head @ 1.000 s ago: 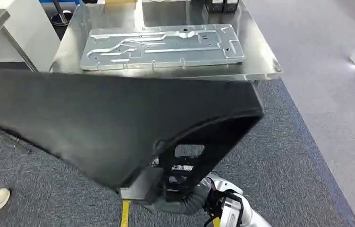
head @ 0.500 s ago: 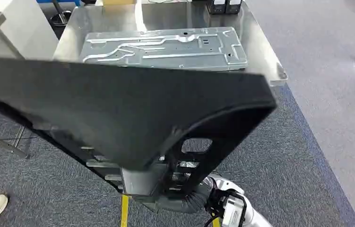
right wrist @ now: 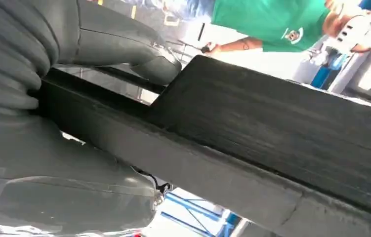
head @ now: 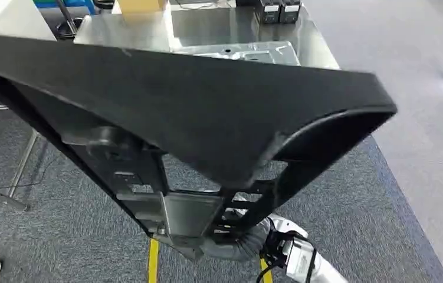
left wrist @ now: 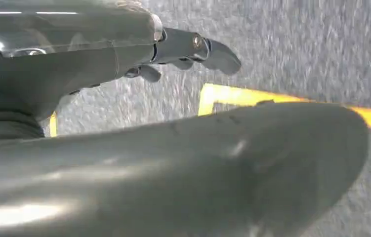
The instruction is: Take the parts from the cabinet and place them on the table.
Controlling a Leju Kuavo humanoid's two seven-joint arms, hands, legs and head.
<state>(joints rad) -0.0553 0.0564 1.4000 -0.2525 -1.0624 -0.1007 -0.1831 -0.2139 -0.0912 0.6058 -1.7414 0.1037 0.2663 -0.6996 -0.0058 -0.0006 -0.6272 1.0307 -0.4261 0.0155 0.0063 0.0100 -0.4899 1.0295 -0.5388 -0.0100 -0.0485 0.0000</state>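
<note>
Bright indoor light, glare on steel table [head: 313,47], wrist views motion-blurred

Shiny steel worktop [head: 319,50] on thin metal legs, standing on grey-blue carpet floor [head: 372,224]. On it: a stamped grey metal panel [head: 248,52], lying flat; two small black boxes [head: 278,12], side by side at the far edge; a tan box [head: 141,6], far left. Yellow tape lines [head: 153,265] cross the carpet.

It looked like a factory workshop or robotics test floor. A steel counter [head: 319,47] stood on grey industrial carpet [head: 396,194], and a stamped sheet-metal panel [head: 248,52] lay on the counter. Yellow floor-marking tape [head: 153,262] ran along the carpet well short of the counter.
</note>
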